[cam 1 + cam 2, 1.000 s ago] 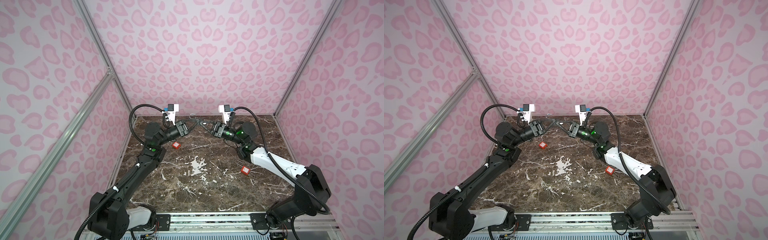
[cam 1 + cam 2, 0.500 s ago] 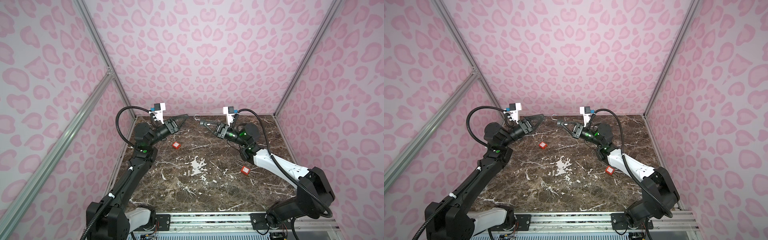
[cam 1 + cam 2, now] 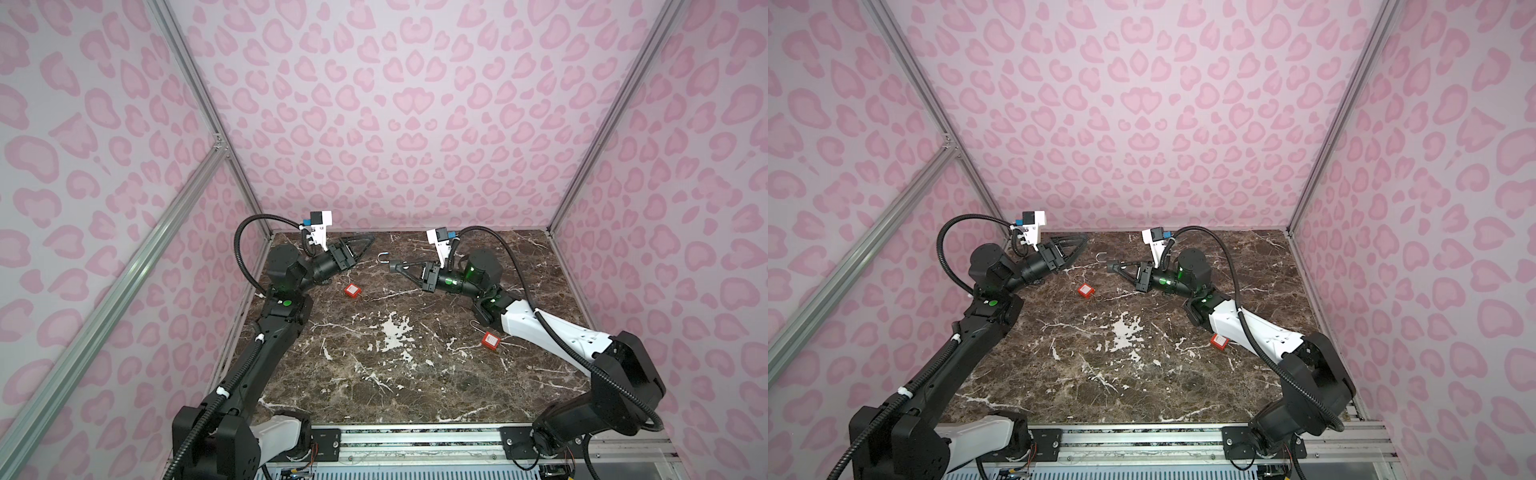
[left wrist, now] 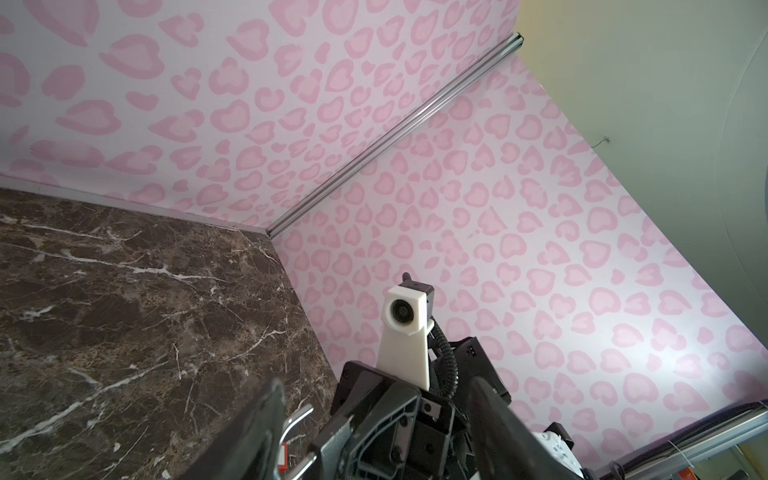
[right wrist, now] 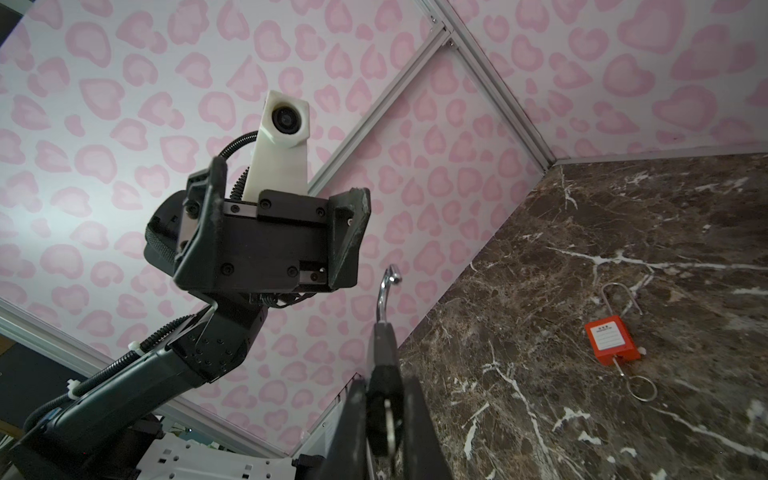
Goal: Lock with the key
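The bench (image 3: 395,374) looks like glossy veined marble; the walls (image 3: 415,124) look matt. The padlock (image 5: 611,338) looks plastic-bodied; its shackle (image 5: 614,284) is bright metal.

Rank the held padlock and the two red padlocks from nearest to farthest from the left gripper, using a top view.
From the left gripper:
1. held padlock, in the right gripper, mid-back.
2. red padlock with key ring, left side.
3. other red padlock, beside the right forearm.

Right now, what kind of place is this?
Probably a robot practice booth: pink heart-print walls on a metal frame, a marble-look tabletop, and a left arm and right arm mounted on a rail.
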Tool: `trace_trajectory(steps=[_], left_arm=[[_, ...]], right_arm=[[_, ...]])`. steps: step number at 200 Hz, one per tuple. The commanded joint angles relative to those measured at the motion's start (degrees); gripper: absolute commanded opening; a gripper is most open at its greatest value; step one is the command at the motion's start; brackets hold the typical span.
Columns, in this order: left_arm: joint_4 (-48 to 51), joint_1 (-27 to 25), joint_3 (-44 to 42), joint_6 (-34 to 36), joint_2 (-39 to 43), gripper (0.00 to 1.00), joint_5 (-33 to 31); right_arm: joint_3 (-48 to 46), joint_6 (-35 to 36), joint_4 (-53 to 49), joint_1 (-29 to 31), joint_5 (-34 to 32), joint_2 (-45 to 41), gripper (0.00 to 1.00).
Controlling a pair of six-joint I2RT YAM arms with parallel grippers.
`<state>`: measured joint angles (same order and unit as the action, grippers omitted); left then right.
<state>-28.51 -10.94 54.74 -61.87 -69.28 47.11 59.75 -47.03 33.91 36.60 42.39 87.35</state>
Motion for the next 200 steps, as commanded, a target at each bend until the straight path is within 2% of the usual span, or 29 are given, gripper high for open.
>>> trace_trajectory(steps=[1, 91, 132, 200], left_arm=[[-0.45, -0.41, -0.50, -0.19, -0.50, 0.71, 1.66], [4.91, -1.21, -1.66, 2.45, -0.60, 0.71, 3.41], [7.47, -3.17, -0.51, 4.00, -1.47, 0.72, 4.79], [8.38, -3.51, -0.16, 5.32, -0.69, 0.73, 3.69]], right_arm=[[0.92, 1.43, 1.20, 0.75, 0.52, 1.08, 0.01], [1.04, 0.55, 3.80, 1.27, 0.82, 1.78, 0.01], [1.03, 0.54, 4.74, 1.08, 0.90, 1.85, 0.00], [-0.34, -2.90, 8.99, -0.54, 2.08, 1.13, 0.00]])
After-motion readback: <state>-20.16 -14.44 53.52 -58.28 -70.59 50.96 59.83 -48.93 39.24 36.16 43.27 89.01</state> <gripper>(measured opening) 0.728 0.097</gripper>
